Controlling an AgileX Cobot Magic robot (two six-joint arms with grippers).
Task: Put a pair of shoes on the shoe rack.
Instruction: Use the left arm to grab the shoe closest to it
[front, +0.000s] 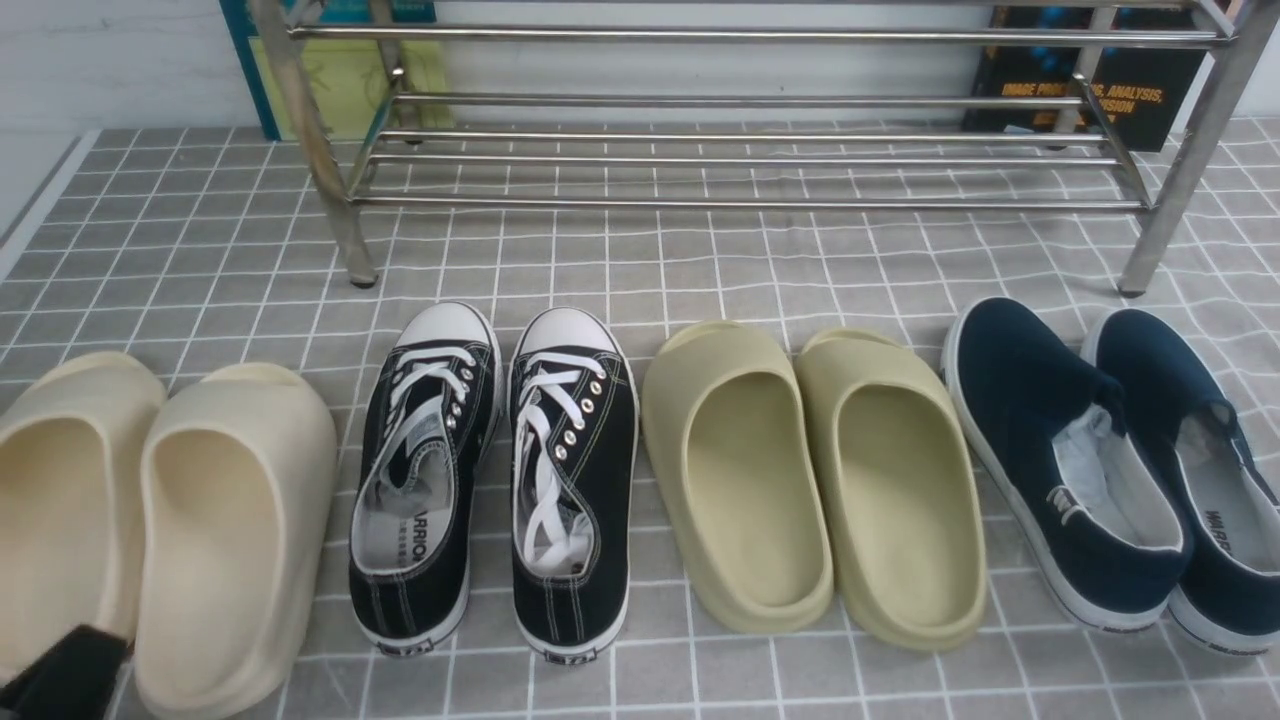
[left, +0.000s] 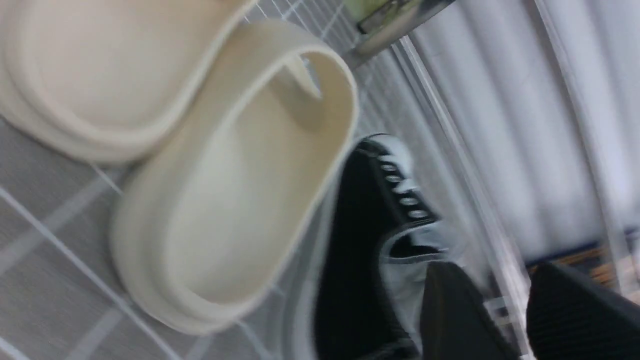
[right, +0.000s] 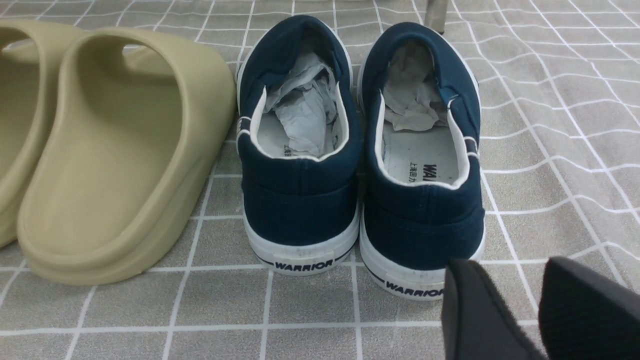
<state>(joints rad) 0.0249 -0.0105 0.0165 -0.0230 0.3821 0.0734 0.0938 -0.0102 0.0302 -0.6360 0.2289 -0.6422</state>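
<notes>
Two black canvas sneakers with white laces stand side by side on the checked cloth, the left one (front: 425, 480) and the right one (front: 570, 480), toes towards the silver shoe rack (front: 740, 150) at the back. The rack's tubes bear nothing. My left gripper (front: 60, 680) shows only as a black tip at the bottom left, over a beige slide. In the blurred left wrist view it (left: 505, 300) is open and empty, with one black sneaker (left: 360, 240) just beside it. My right gripper (right: 520, 300) is open and empty, low behind the heel of a navy slip-on.
Beige slides (front: 230, 540) lie left of the sneakers. Olive slides (front: 810, 480) lie right of them. Navy slip-ons (front: 1080, 470) stuffed with paper (right: 300, 110) lie at the far right. Books (front: 1090, 100) lean on the wall behind the rack.
</notes>
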